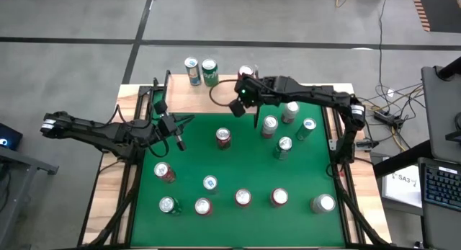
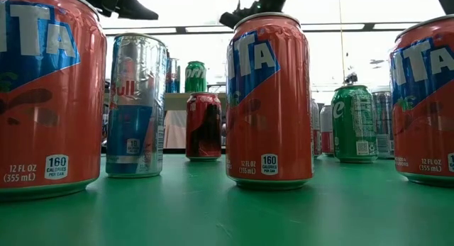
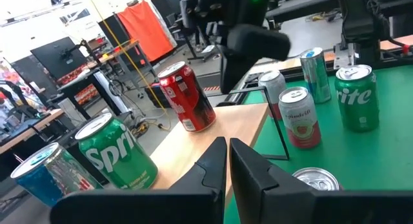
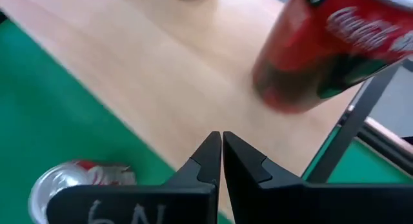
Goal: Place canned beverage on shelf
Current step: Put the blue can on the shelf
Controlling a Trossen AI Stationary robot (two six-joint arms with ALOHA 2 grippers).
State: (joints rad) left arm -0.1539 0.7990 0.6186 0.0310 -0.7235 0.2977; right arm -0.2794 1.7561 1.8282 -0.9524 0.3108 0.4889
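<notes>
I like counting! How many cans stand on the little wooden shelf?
3 on the light-wood shelf: a blue metal can at the left end, a green metal can beside it, a red metal can farther right. None seems hidden.

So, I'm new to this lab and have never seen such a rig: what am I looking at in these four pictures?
Two dark robot arms work over a green table covered with drink cans. One picture looks straight down, one looks level across the table top, and two come from cameras on the arms' wrists. At the far edge is a light-wood shelf on thin black legs; a blue can, a green Sprite can and a red Coca-Cola can stand on it. The left gripper and the right gripper are both shut and hold nothing; the right one hangs near the red can.
</notes>
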